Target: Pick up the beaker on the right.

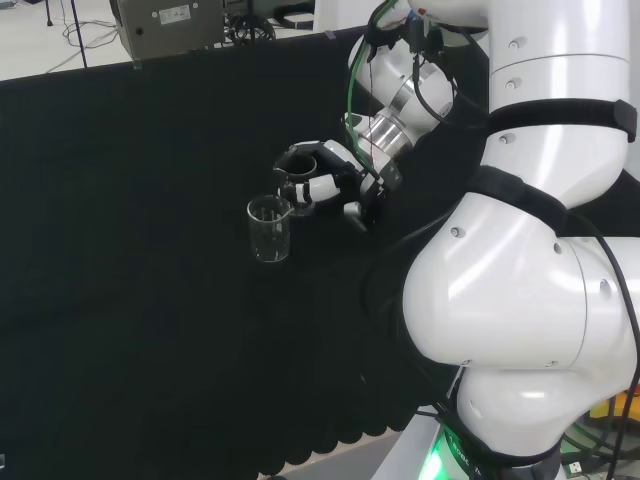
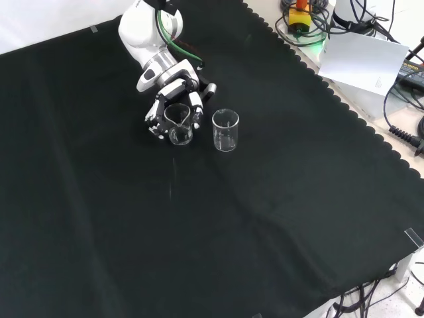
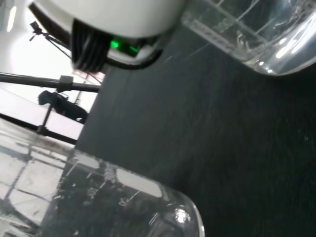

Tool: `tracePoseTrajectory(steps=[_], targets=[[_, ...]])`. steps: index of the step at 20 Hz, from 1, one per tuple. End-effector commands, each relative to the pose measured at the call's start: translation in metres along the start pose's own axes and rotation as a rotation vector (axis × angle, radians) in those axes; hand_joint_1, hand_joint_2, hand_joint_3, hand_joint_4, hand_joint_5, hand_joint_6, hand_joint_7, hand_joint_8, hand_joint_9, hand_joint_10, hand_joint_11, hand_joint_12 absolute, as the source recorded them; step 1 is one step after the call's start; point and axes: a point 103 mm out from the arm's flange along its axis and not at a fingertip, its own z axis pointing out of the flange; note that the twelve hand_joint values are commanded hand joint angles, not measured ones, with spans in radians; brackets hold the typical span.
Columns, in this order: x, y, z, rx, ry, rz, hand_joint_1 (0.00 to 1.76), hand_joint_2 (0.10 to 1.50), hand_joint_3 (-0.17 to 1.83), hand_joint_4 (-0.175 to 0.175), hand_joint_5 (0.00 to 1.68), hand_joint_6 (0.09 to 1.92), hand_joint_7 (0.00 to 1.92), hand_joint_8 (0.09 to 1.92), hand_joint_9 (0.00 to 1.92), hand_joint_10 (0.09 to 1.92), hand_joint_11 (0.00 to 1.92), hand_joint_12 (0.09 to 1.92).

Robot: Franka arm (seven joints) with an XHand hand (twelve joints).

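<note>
- In the front view, the hand has its fingers curled round a clear beaker, which looks gripped and is the left of the two there. It lies toward the far edge of the table, left of the middle.
- Just to its right in the same view stands a second beaker, upright on the black cloth and apart from the hand. The front view makes this one the beaker on the right, so the hand may be closing on the wrong piece.
- In the head view the order turns: the free beaker stands nearer and slightly left, with the hand and its beaker behind. Which "right" the task means is therefore uncertain.
- The two beakers stand near each other. If the hand lifts with a swing toward the free one, a finger or the held glass could knock it over, and it would roll on the cloth.
- The glass is smooth and clear. If the fingers sit only on the upper wall, the beaker may tilt or slip during a lift.
- The wrist view shows one glass wall close and another across the cloth, so clearance is small.
</note>
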Motion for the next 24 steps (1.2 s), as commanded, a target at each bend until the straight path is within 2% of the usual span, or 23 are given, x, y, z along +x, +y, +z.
tracePoseTrajectory(steps=[1, 3, 5, 9, 11, 15, 18, 24], targets=[[-0.005, 0.0, -0.004, -0.083, -0.029, 0.091, 1.36, 0.91, 0.21, -0.134, 1.16, 0.82, 1.09, 0.8, 1.14, 0.53, 0.96, 0.93], [-0.006, -0.001, -0.009, -0.123, -0.02, 0.092, 1.4, 0.83, 0.3, -0.136, 1.25, 0.68, 1.25, 0.66, 1.32, 0.28, 1.09, 0.8], [-0.004, -0.002, -0.016, -0.173, -0.02, 0.073, 1.48, 0.77, 0.38, -0.162, 1.25, 0.68, 1.31, 0.63, 1.46, 0.11, 1.05, 0.91], [0.007, -0.001, -0.043, -0.225, -0.067, 0.022, 1.53, 0.7, 0.48, -0.175, 1.25, 0.68, 1.37, 0.58, 1.56, 0.09, 1.03, 0.94], [0.016, 0.0, -0.059, -0.212, -0.119, -0.005, 1.53, 0.68, 0.52, -0.175, 1.25, 0.66, 1.38, 0.58, 1.59, 0.09, 1.05, 0.9], [0.03, -0.007, -0.083, -0.134, -0.21, -0.026, 1.54, 0.64, 0.57, -0.175, 1.27, 0.6, 1.41, 0.56, 1.63, 0.09, 1.12, 0.78], [0.038, -0.019, -0.097, -0.076, -0.256, -0.005, 1.54, 0.63, 0.57, -0.175, 1.28, 0.57, 1.42, 0.54, 1.64, 0.09, 1.14, 0.74], [0.056, -0.059, -0.114, -0.037, -0.32, 0.052, 1.54, 0.63, 0.56, -0.175, 1.28, 0.54, 1.43, 0.52, 1.64, 0.09, 1.15, 0.74]])
